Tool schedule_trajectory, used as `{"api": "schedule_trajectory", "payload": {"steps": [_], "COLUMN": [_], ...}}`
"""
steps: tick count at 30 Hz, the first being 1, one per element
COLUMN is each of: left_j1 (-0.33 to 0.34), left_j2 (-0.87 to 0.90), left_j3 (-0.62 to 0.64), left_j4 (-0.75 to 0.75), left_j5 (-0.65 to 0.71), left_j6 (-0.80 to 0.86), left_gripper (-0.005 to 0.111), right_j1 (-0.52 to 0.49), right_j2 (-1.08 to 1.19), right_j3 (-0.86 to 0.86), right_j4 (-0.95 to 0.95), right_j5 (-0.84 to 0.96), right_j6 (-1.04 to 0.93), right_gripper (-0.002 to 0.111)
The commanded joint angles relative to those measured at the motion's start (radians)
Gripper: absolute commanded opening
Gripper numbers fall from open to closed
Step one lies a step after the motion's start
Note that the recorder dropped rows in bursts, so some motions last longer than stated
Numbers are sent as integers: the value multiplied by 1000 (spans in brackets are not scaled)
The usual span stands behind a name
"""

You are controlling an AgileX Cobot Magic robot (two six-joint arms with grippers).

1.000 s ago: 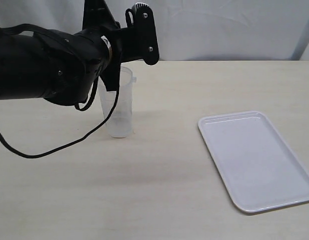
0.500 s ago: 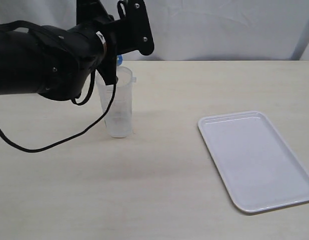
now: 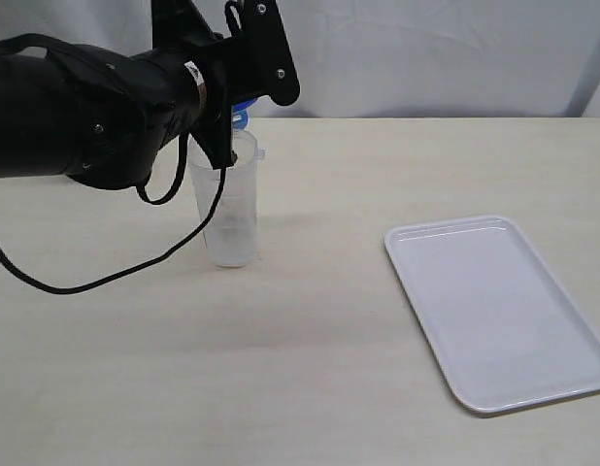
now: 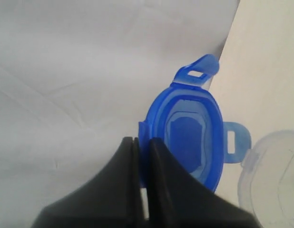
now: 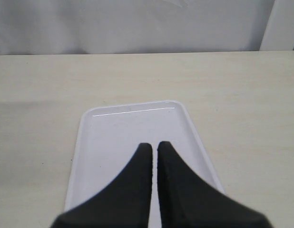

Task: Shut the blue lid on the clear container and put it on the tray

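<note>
The clear container [image 3: 230, 214] stands upright on the table at left of centre; part of its rim [image 4: 275, 175] shows in the left wrist view. The blue lid [image 4: 187, 137] is held on edge, just above and behind that rim, with my left gripper [image 4: 143, 142] shut on one of its tabs. Only a sliver of the blue lid [image 3: 241, 114] shows past the arm in the exterior view. The white tray [image 3: 499, 309] lies empty on the right. My right gripper [image 5: 154, 145] hangs shut and empty above the tray [image 5: 118, 137]; it is outside the exterior view.
A white cloth backdrop [image 3: 426, 53] closes off the far edge of the table. The left arm's black cable [image 3: 96, 282] hangs in a loop in the air, passing in front of the container and off to the left.
The left arm has shifted a little left and up beside the container, and the blue lid has come into sight above the rim. The tray and the container stay put.
</note>
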Motion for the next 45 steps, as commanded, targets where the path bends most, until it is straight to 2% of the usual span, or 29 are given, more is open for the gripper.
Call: {"api": "schedule_trajectory", "payload": {"steps": [1, 11, 16, 26, 45], "left_j1": [-5, -101, -101, -103, -103], "left_j2": [-10, -10, -10, -10, -10], "left_j3": [3, 3, 3, 3, 3], "left_j4": [2, 0, -44, -24, -147], "left_j5": [23, 126, 139, 150, 113], "left_j6": [21, 111, 138, 132, 179], "left_gripper": [0, 0, 0, 0, 0], "right_j1": [1, 1, 1, 1, 1], "right_j2": [-4, -4, -4, -4, -4], "right_j3": [1, 1, 1, 1, 1], "right_j4": [0, 0, 0, 0, 0], "right_j5": [-2, -2, -2, -2, -2], "right_j6": [1, 1, 1, 1, 1], "right_gripper": [4, 4, 4, 4, 4]}}
